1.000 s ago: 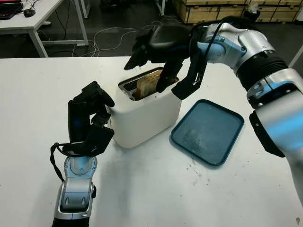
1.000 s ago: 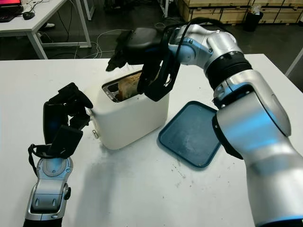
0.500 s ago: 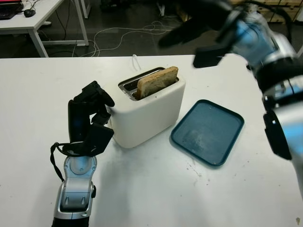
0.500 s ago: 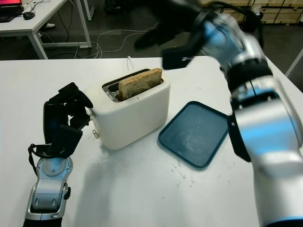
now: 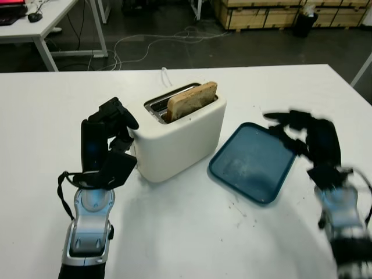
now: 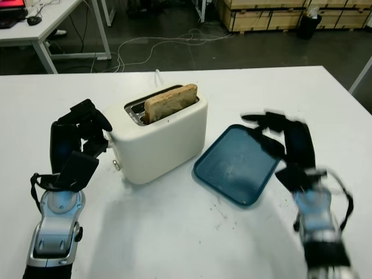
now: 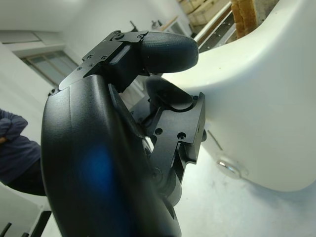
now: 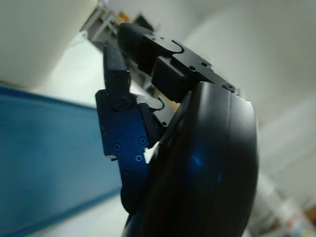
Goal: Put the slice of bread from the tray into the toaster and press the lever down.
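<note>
White tabletop [image 5: 186, 244]: brown bread slice [image 5: 192, 100] stood upright in white toaster [image 5: 180, 136] slot, light, crumbly. Left hand [image 5: 107, 136] curled empty beside toaster's left end; lever there unpressed, probably stiff. Right hand [image 5: 308, 139] near blue tray [image 5: 253, 163], grip unclear.

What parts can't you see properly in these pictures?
- The toaster lever: left eye view, the left hand stands in front of that end.
- The lower half of the bread: sunk in the slot.
- The right hand: motion-blurred beside the tray; its fingers are unclear.
</note>
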Robot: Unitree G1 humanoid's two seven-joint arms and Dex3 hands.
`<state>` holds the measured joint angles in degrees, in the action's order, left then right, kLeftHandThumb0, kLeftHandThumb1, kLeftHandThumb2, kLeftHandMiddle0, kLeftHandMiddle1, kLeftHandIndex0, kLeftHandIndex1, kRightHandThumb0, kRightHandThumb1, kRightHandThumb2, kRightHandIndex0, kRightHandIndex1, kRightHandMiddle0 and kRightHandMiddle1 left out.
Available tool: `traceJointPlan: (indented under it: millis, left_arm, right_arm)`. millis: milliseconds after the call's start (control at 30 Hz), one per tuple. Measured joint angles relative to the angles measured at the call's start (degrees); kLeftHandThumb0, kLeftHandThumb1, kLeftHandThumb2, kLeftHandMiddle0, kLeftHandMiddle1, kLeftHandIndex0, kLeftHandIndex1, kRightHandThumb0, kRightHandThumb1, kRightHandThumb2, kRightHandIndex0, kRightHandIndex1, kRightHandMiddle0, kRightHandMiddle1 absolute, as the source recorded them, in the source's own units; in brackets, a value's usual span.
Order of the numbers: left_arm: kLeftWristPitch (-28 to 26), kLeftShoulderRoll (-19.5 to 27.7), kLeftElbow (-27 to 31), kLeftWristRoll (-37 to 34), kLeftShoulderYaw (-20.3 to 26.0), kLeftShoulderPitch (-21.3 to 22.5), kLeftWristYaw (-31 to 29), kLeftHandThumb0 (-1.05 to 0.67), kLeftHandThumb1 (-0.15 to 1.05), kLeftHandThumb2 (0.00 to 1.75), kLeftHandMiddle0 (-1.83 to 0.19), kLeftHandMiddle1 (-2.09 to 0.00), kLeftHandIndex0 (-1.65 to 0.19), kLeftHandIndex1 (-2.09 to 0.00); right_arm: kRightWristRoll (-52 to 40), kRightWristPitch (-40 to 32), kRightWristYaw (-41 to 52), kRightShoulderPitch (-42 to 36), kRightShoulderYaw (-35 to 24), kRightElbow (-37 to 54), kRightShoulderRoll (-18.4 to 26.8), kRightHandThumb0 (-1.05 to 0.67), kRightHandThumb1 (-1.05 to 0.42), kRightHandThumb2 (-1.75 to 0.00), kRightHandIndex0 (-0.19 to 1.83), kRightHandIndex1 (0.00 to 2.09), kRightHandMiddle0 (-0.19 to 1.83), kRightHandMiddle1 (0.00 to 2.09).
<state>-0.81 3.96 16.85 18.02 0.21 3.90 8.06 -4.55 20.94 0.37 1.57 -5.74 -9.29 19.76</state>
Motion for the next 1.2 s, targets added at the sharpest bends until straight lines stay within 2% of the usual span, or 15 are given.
traceJointPlan:
  millis: [100, 133, 167, 267, 400, 500, 667, 867, 967, 1033, 1133, 1200]
  left_arm:
    - [-0.03, 0.08, -0.03, 0.03, 0.02, 0.08, -0.04, 0.09, 0.92, 1.0, -1.11, -1.75, -0.81, -1.75]
    - [-0.07, 0.08, -0.03, 0.04, 0.02, 0.09, -0.05, 0.09, 0.92, 1.0, -1.11, -1.75, -0.81, -1.75]
    - [-0.09, 0.09, -0.04, 0.03, 0.03, 0.09, -0.05, 0.09, 0.92, 1.0, -1.11, -1.75, -0.81, -1.75]
    - [-0.1, 0.55, -0.55, 0.14, -0.02, 0.14, -0.17, 0.1, 0.92, 1.0, -1.11, -1.75, -0.82, -1.75]
    - [-0.09, 1.97, -0.79, 1.11, -0.21, 0.19, -0.35, 0.12, 0.91, 0.98, -1.09, -1.75, -0.81, -1.75]
    - [-0.16, 3.13, -0.74, 1.95, -0.65, 0.23, -0.96, 0.12, 0.88, 0.99, -1.11, -1.75, -0.83, -1.75]
    - [-0.9, 4.03, 0.24, 2.86, -0.83, 0.05, -2.07, 0.12, 0.86, 1.01, -1.09, -1.75, -0.82, -1.75]
    - [-1.78, 5.68, 2.52, 5.14, -1.19, -1.1, -3.41, 0.17, 0.83, 0.97, -1.08, -1.75, -0.79, -1.75]
    - [-3.14, 6.43, 3.68, 5.87, -1.04, -2.0, -4.42, 0.15, 0.83, 0.93, -1.07, -1.75, -0.77, -1.75]
    - [-4.09, 7.25, 4.35, 8.36, -1.05, -2.4, -4.59, 0.15, 0.83, 0.81, -1.06, -1.75, -0.7, -1.75]
    - [-5.59, 10.2, 5.13, 14.62, -1.01, -2.87, -4.62, 0.12, 0.9, 0.51, -1.01, -1.75, -0.71, -1.34]
    - [-6.83, 12.06, 6.09, 18.54, -0.89, -3.28, -5.1, 0.07, 0.92, 0.4, -0.97, -1.75, -0.84, -0.91]
  right_arm:
    - [-1.72, -4.3, -0.51, -2.27, -0.86, 6.1, -3.24, -0.38, -0.92, -0.22, 0.74, 1.45, 1.09, 0.26]
    - [-1.97, -5.16, -0.49, -2.48, -1.04, 7.37, -4.07, -0.38, -0.92, -0.24, 0.74, 1.51, 1.03, 0.43]
    - [-2.51, -6.08, -0.49, -2.63, -1.23, 8.6, -4.99, -0.39, -0.92, -0.27, 0.74, 1.58, 0.89, 0.75]
    - [-4.71, -8.92, 0.36, -3.03, -1.27, 11.35, -7.21, -0.41, -0.92, -0.35, 0.74, 1.72, 0.72, 1.17]
    - [-7.88, -15.32, 4.58, -2.35, -1.07, 12.81, -7.47, -0.38, -0.92, -0.4, 0.84, 1.74, 0.65, 1.48]
    - [-7.63, -17.15, 6.76, 0.86, -0.86, 10.43, -7.02, -0.39, -0.92, -0.4, 0.87, 1.75, 0.58, 1.67]
    - [-5.14, -17.09, 10.03, 6.6, 0.02, 3.82, -5.82, -0.42, -0.92, -0.41, 0.84, 1.75, 0.51, 1.74]
    - [-3.35, -16.55, 12.85, 9.06, 0.05, -1.77, -5.32, -0.42, -0.92, -0.4, 0.84, 1.75, 0.52, 1.75]
    - [-3.22, -14.68, 13.94, 9.65, -0.08, -3.71, -5.16, -0.42, -0.92, -0.39, 0.83, 1.75, 0.52, 1.75]
    - [-3.19, -13.51, 14.43, 9.94, -0.13, -4.88, -5.15, -0.41, -0.92, -0.4, 0.83, 1.75, 0.51, 1.75]
    - [-2.96, -10.92, 15.09, 10.01, -0.32, -6.31, -5.11, -0.4, -0.92, -0.4, 0.83, 1.75, 0.5, 1.75]
    - [-2.98, -9.92, 15.49, 10.04, -0.55, -7.07, -5.08, -0.4, -0.92, -0.4, 0.82, 1.75, 0.5, 1.75]
